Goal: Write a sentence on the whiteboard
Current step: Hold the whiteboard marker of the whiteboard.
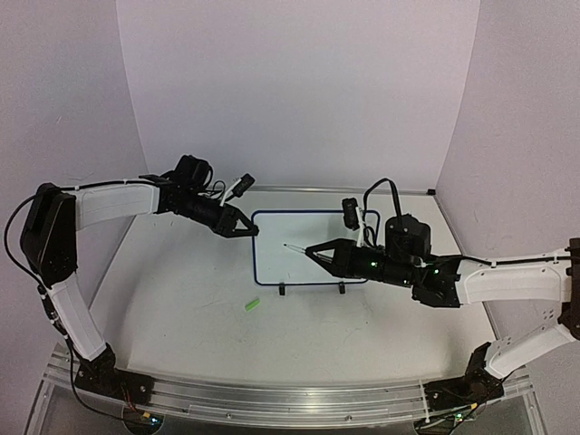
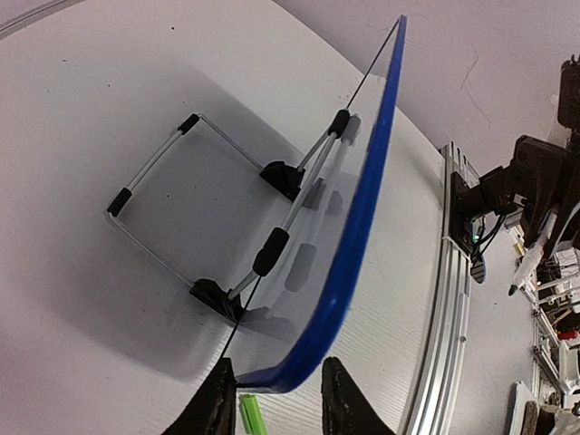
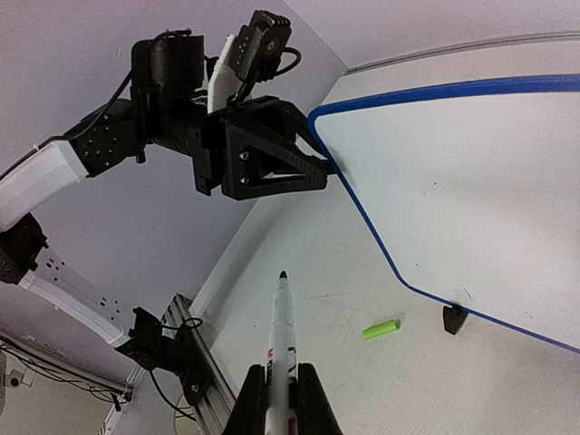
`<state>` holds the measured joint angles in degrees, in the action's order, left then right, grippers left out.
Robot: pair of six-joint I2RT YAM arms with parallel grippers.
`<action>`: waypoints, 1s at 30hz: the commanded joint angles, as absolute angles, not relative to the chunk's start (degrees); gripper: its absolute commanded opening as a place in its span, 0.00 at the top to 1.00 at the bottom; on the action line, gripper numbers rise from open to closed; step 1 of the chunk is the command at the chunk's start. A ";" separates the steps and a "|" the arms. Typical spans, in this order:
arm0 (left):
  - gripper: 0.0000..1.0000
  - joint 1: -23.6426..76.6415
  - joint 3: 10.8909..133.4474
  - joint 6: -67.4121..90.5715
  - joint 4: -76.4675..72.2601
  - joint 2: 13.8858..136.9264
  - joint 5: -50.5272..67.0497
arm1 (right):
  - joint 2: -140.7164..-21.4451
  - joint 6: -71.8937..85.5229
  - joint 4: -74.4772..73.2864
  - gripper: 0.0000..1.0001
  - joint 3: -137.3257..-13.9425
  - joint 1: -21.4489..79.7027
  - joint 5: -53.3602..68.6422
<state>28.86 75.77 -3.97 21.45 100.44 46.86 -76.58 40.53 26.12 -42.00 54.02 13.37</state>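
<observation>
Right gripper clamps a white marker at lower centre; left gripper straddles the whiteboard edge at bottom; whether it grips cannot be told.

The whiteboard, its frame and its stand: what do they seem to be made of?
Whiteboard: smooth white panel, faintly glossy; likely coated board or plastic. Frame: blue plastic by its look, rounded with a soft sheen. Stand: thin silver metal wire, probably, with black rubber-like sleeves.
</observation>
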 commanded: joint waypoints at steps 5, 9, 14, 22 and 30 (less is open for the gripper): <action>0.83 28.83 77.50 -6.53 20.79 100.53 48.08 | -75.75 41.21 29.05 1.00 -41.96 53.96 13.94; 0.88 28.83 76.46 -5.70 19.92 99.95 48.24 | -76.70 41.16 29.09 1.00 -42.44 53.95 14.31; 0.93 28.83 75.96 -5.79 20.06 100.03 48.50 | -78.25 40.83 29.08 1.00 -43.46 53.92 14.80; 0.87 28.83 75.93 -8.84 22.34 100.38 45.68 | -80.42 40.01 29.07 1.00 -45.47 53.95 15.33; 0.66 28.83 77.56 -8.55 21.16 101.25 46.35 | -82.08 39.53 30.32 1.00 -46.15 53.91 14.51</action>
<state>28.82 75.61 -7.70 21.63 101.01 45.89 -80.93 40.47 27.37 -43.65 54.02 14.80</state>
